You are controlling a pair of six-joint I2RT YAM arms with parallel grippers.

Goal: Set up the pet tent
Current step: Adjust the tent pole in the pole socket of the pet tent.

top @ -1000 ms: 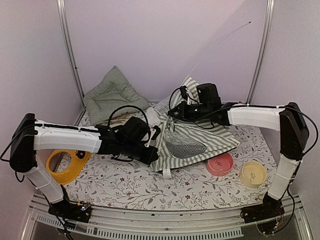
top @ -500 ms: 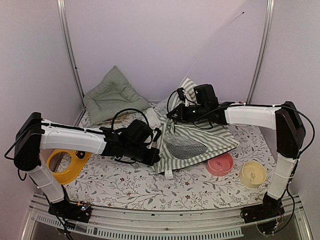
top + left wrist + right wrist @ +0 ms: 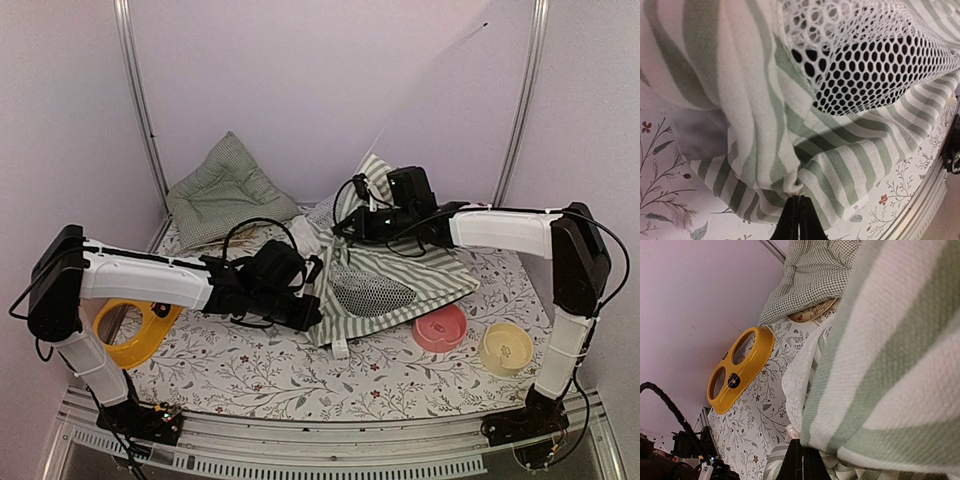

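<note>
The pet tent [image 3: 400, 275] lies half collapsed in the middle of the floral mat, green-and-white striped with a white mesh panel [image 3: 370, 292]. One thin pole [image 3: 430, 80] sticks up from it toward the back right. My left gripper [image 3: 312, 312] is at the tent's near left corner, shut on a pinch of striped fabric [image 3: 850, 165]; its closed jaws [image 3: 799, 200] bite the hem. My right gripper [image 3: 345, 228] is at the tent's raised back left edge. Its jaws [image 3: 801, 446] are shut on the striped cloth [image 3: 890, 365].
A green checked cushion [image 3: 222, 190] leans in the back left corner. A yellow two-hole bowl stand [image 3: 135, 330] lies at the left edge under my left arm. A pink bowl [image 3: 441, 328] and a pale yellow bowl [image 3: 505, 347] sit front right. Metal posts [image 3: 140, 110] flank the back wall.
My right gripper drew slightly left and back with the fabric, and the pole's tip swung higher. My left arm shifted a little to the right, still holding the corner.
</note>
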